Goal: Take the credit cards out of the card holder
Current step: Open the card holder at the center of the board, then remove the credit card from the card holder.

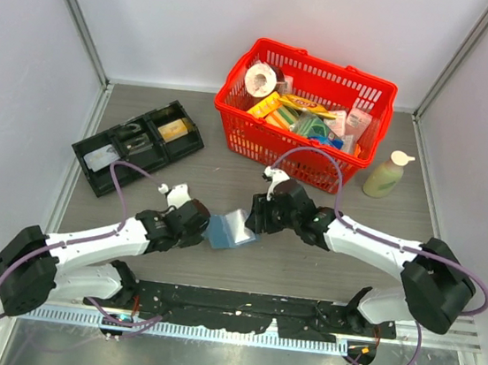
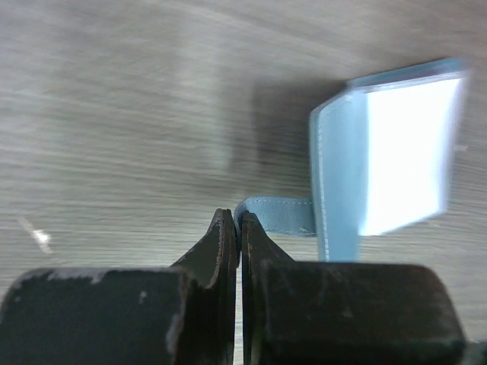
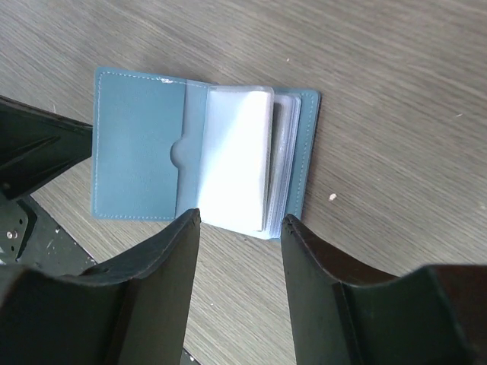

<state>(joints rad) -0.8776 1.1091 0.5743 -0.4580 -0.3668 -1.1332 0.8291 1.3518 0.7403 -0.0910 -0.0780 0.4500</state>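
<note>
Left gripper (image 2: 240, 217), bottom centre of the left wrist view: clenched, fingers pressed flat together. The thin blue strap (image 2: 278, 213) of the card holder (image 2: 338, 175) runs into the seam at the tips and looks nipped there. Beyond it the holder lies on the wood-grain table (image 2: 114, 114) at right of frame, a white-looking panel facing up, blurred.

Right gripper (image 3: 237, 220), bottom of the right wrist view: released, fingers clearly apart. The tips sit either side of the lower edge of the clear pocket stack (image 3: 236, 160), gripping nothing. Contact with the table can't be judged. The holder lies open and flat in mid-frame, with a blue panel and thumb notch on the left and clear pockets folded over on the right. Grey layers (image 3: 283, 144) show at the stack's right edge. Can't tell if they are the credit cards, and no card shows outside the holder.

Top view: both arm bases are at the bottom edge. The holder is at frame centre between the two grippers, the left one touching its left side and the right one on its right. Further back a black compartmented tray (image 1: 137, 147) sits at left. A red basket (image 1: 292, 157) full of goods is at upper centre. A pale bottle (image 1: 386, 175) stands just right of the basket.
</note>
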